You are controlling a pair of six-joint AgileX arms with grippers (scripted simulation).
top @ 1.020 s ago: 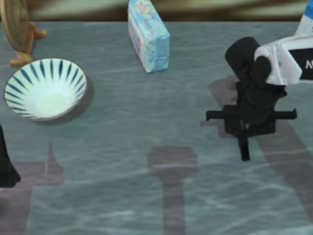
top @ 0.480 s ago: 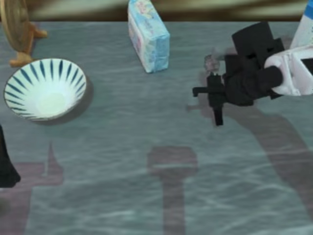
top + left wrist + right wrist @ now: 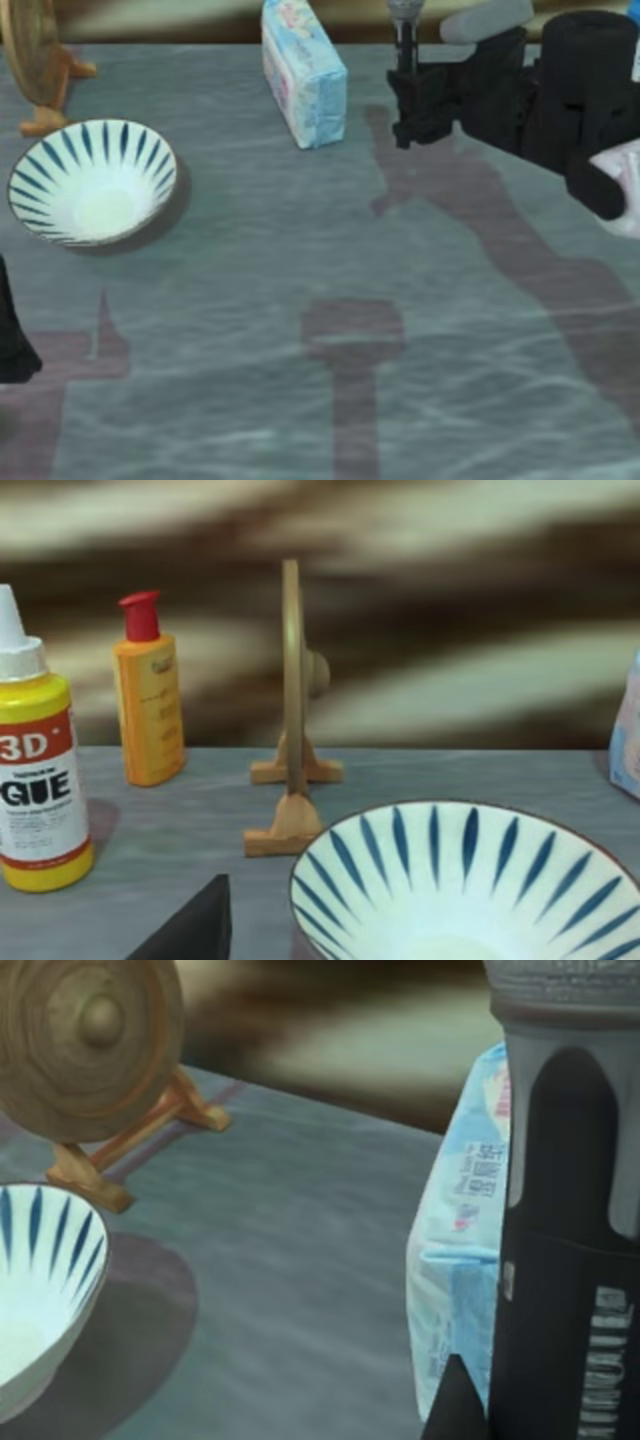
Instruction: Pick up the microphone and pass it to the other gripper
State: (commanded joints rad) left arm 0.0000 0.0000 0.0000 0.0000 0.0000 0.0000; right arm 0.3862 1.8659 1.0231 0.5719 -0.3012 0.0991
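The right gripper (image 3: 408,95) is clenched on the microphone (image 3: 403,30), raised above the far edge of the table (image 3: 300,300) in the top view, to the right of the middle. The microphone stands upright in that grasp, its silver-grey mesh head uppermost at the picture's top edge and its black handle running down between the black fingers. In the right wrist view the microphone (image 3: 570,1210) fills the near side, with the grey collar under the mesh head and pale lettering on the black handle, and one black fingertip (image 3: 452,1405) shows beside the handle. Just behind the microphone in that view is the pale blue printed packet (image 3: 455,1260); in the top view it lies near the table's far edge, left of the right gripper and apart from it. Farther left stands the white bowl with dark blue stripes (image 3: 92,182), and beyond it, at the far left corner, a round wooden disc on a wooden stand (image 3: 35,60). The left gripper (image 3: 12,330) sits low at the table's left edge, well apart from the microphone, and I cannot tell how its jaws stand. The left wrist view shows the bowl close by, the disc edge-on, and past it an orange bottle with a red cap (image 3: 148,695) and a yellow glue bottle with a white nozzle (image 3: 35,770).
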